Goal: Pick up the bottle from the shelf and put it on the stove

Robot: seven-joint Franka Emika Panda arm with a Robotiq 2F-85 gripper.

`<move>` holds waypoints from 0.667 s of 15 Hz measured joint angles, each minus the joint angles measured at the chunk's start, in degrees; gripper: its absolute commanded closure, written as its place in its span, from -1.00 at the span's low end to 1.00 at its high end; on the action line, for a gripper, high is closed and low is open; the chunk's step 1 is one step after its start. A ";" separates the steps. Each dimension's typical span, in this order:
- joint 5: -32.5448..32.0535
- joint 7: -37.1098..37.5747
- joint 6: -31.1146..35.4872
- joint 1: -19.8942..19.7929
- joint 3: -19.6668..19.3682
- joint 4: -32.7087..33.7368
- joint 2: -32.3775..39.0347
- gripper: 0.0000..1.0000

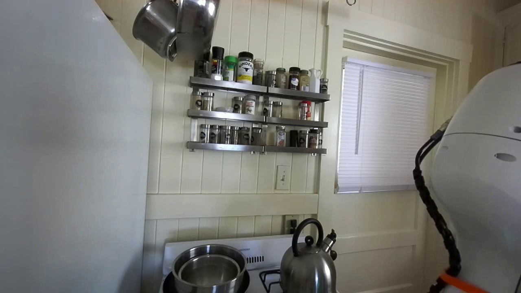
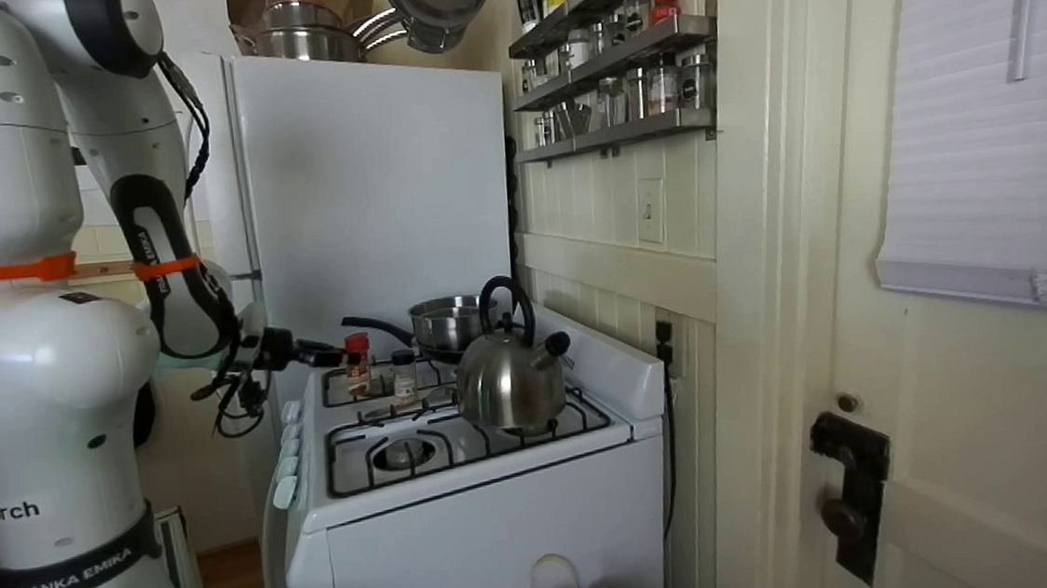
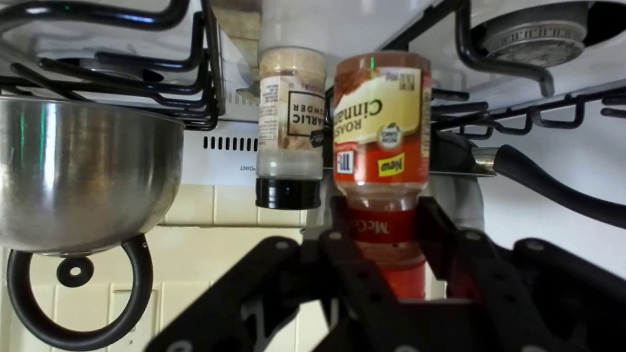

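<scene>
Pinching a red-capped cinnamon bottle (image 3: pixel 381 122) near its top, the black gripper (image 3: pixel 384 215) has a finger pressed to each side; the bottle is upright over the white stove (image 2: pixel 496 539), toward the front edge with the knobs (image 2: pixel 287 449); whether its base touches the surface I cannot tell. Printing is inverted in the wrist view, which is upside down.

Just beside the bottle stands a black-capped garlic powder jar (image 3: pixel 293 122), on the stovetop between black burner grates (image 3: pixel 146 62); farther back, near the raised back panel (image 2: pixel 623 370), a steel kettle (image 2: pixel 512 384) with a looped black handle sits on a grate; nested steel bowls (image 2: pixel 442 327) rest in a dark pan (image 1: pixel 168 283) at the back, the pan's handle (image 3: pixel 552 185) pointing frontward.

Above, on the cream panelled wall (image 1: pixel 175 171), the three-tier grey metal shelf (image 1: pixel 244 117) carries rows of spice jars; a light switch (image 1: pixel 282 177) is set below it. In an exterior view, the white arm (image 2: pixel 34 370) stands before the stove; a white fridge (image 2: pixel 375 184) rises beyond.
</scene>
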 measured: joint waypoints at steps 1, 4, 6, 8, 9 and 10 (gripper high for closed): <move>0.03 0.00 0.77 0.00 -0.22 -0.05 0.05 0.73; 0.03 0.00 2.34 -0.05 -1.05 -0.20 1.37 0.73; -0.01 -0.03 2.03 -0.13 -1.16 -0.13 1.83 0.73; -0.02 -0.03 1.67 -0.18 -1.17 -0.13 1.99 0.73; -0.02 -0.03 1.30 -0.19 -1.18 -0.13 2.16 -0.27; -0.05 -0.03 0.92 -0.19 -1.18 -0.13 2.34 -0.29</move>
